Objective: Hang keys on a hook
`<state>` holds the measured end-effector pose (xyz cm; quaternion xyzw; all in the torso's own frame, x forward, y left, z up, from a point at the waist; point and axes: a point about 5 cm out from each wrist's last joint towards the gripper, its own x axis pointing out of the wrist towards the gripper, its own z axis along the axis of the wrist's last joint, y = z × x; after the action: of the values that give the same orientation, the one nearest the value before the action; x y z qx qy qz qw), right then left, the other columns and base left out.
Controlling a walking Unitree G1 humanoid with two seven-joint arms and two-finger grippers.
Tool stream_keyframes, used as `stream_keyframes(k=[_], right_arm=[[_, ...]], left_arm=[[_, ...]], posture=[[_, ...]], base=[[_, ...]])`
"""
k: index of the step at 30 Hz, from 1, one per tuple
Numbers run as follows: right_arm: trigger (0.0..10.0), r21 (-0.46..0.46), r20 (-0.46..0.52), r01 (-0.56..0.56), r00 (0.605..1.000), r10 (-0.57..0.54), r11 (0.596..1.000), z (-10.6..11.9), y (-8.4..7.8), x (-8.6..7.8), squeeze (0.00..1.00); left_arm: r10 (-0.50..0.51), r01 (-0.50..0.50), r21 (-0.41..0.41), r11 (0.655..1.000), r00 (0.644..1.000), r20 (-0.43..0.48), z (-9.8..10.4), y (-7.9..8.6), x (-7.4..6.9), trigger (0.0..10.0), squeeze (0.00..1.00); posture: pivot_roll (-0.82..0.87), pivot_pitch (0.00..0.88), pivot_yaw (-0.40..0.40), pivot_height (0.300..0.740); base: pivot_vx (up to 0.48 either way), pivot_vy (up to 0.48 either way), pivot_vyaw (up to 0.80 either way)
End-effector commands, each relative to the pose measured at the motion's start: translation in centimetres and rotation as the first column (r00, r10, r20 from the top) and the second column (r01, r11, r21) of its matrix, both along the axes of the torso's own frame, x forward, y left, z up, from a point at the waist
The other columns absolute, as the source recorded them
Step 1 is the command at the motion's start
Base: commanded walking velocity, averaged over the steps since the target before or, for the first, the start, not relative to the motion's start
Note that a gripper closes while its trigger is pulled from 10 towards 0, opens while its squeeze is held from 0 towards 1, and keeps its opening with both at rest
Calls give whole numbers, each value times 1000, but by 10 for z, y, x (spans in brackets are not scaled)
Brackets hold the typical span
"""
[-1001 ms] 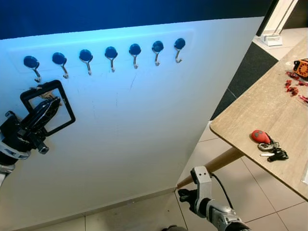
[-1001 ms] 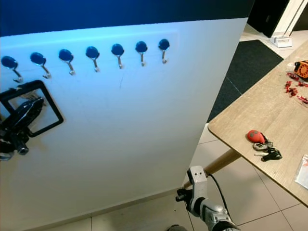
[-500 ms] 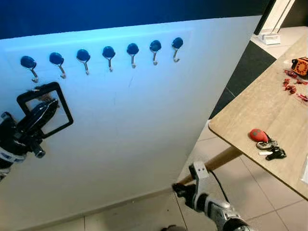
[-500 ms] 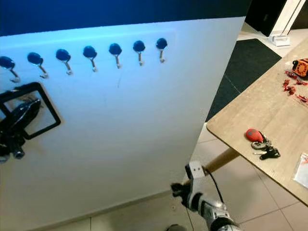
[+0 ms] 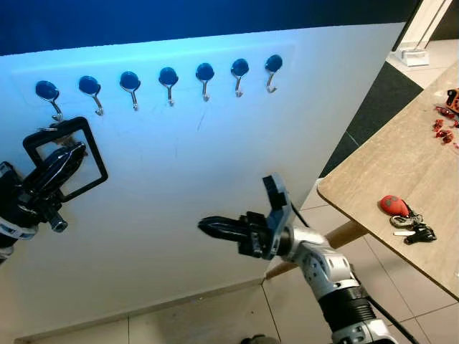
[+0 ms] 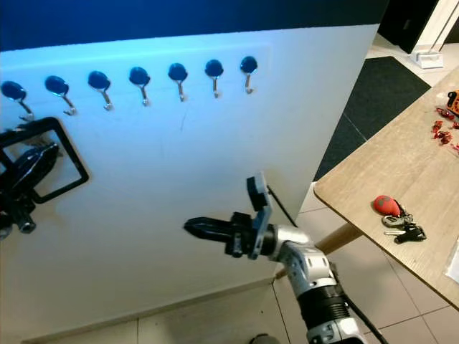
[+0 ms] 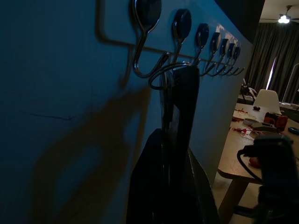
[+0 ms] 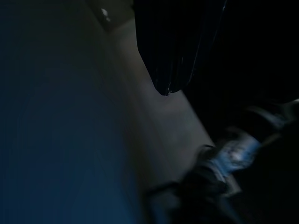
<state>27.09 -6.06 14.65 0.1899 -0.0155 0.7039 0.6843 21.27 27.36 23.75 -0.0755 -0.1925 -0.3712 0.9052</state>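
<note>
Beside the leftmost hook on the white wall, holding a key ring clamped in the left gripper; nudging the ring up over the hook's tip, probably, before letting go; right gripper, fingers together, pointing at the wall; spare keys lying on the tabletop

No text, label, brand, number or sign can be read anywhere in these views, neither on the white wall panel nor on the wooden table.
</note>
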Motion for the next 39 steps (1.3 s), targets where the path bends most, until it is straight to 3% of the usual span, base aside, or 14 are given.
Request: stream_keyframes(k=[1,7,11,15,16,20,25,30,31,32,39], right_arm=[[0,38,22,-58,998,57,998,10,6,-6,0],[0,140,45,-132,991,127,981,40,14,-19,0],[0,333,105,-170,984,142,928,87,28,-23,0],[0,342,138,-158,984,116,926,97,34,-23,0],[10000,336,141,-142,985,100,931,99,38,-21,0],[10000,300,99,13,994,-44,954,101,49,-4,0],[10000,275,91,123,984,-153,954,107,55,8,0],[10000,281,111,158,974,-196,946,117,60,8,0],[10000,248,181,155,962,-203,956,120,65,4,0],[10000,248,181,155,962,-203,956,120,65,4,0],[10000,254,202,70,972,-123,965,121,74,-7,0]], left_arm=[[-9,9,33,999,1000,8,3,-4,0,10000,0],[-12,12,52,999,1000,-2,2,-7,0,10000,0],[-18,18,66,998,1000,4,5,-10,1,10000,0],[-18,17,73,997,1000,8,6,-11,1,10000,0],[-19,18,75,997,1000,11,7,-11,1,10000,0],[-27,25,86,996,1000,16,8,-15,1,10000,0],[-32,30,106,994,999,20,10,-20,2,10000,0],[-34,31,122,992,999,23,11,-23,3,10000,0],[-39,35,132,991,999,26,12,-26,3,10000,0],[-39,35,132,991,999,26,12,-26,3,10000,0],[-46,41,166,985,999,21,13,-32,4,10000,0]], posture=[[-8,86,-14,740],[-1,87,-13,740],[3,86,-15,740],[3,86,-15,740],[3,86,-15,740],[4,83,-17,740],[7,78,-19,740],[9,75,-21,740],[10,74,-21,740],[10,74,-21,740],[10,74,-21,740]], base=[[0,0,0],[0,0,0],[0,0,0],[0,0,0],[0,0,0],[0,0,0],[0,0,0],[0,0,0],[0,0,0],[0,0,0],[0,0,0]])
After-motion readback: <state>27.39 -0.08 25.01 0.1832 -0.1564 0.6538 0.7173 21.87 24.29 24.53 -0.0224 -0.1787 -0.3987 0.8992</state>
